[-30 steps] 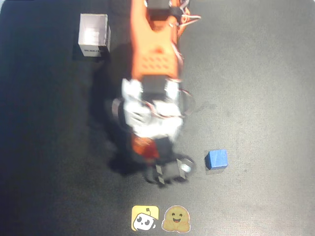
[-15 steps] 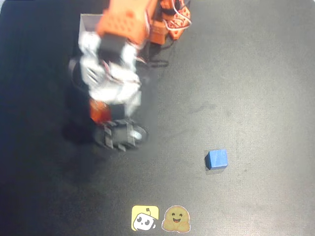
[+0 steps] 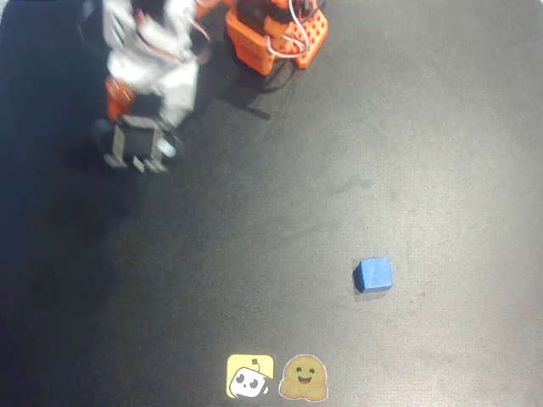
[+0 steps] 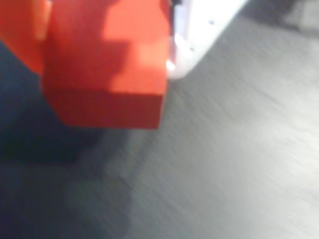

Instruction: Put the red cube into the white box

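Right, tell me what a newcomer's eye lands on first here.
In the wrist view, the red cube looms large at upper left, gripped by the end effector above the dark table. In the overhead view, the orange-and-white arm crowds the top left corner, while a blue cube sits alone at lower right.

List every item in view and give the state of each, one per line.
gripper: at the upper left of the overhead view, shut on the red cube
red cube: held in the gripper, lifted off the table, close to the wrist camera
blue cube: resting on the table, alone, untouched
table: dark, with two stickers flat at its lower edge
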`<action>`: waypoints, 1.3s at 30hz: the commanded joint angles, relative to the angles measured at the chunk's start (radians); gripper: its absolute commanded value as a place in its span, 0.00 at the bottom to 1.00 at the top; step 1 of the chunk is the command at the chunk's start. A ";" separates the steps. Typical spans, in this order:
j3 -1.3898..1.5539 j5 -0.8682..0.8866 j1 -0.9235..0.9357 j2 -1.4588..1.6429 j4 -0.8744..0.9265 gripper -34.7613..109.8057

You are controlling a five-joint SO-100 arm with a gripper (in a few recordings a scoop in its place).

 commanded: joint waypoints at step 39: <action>0.557 -0.025 0.411 0.644 0.044 0.24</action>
